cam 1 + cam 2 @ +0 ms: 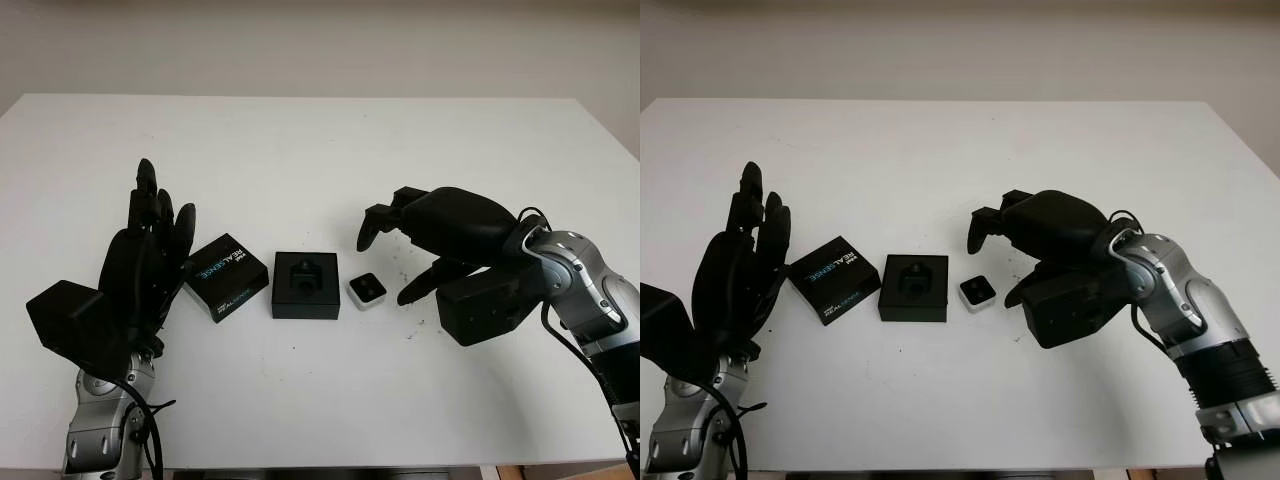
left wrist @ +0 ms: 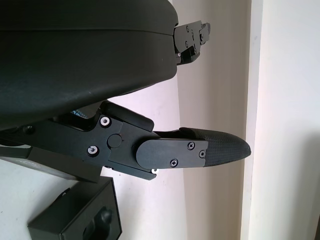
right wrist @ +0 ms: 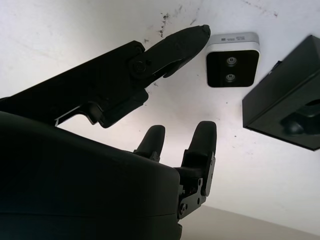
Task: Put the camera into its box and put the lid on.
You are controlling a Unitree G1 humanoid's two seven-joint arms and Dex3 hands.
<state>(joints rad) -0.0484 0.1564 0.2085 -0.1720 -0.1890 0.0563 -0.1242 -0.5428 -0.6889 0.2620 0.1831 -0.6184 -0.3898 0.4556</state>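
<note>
The right hand (image 1: 405, 255) hovers over the white tabletop (image 1: 320, 150) just right of the camera (image 1: 367, 291), palm down, open and holding nothing; its thumb tip lies close beside the camera, though whether it touches is hard to judge. The small silver-edged camera sits on the tabletop, just right of the open black box (image 1: 305, 285), whose dark insert faces up. The lid (image 1: 226, 277), printed with white lettering, lies flat just left of the box. The left hand (image 1: 140, 265) hovers at the lid's left, fingers pointing forward, open and holding nothing.
</note>
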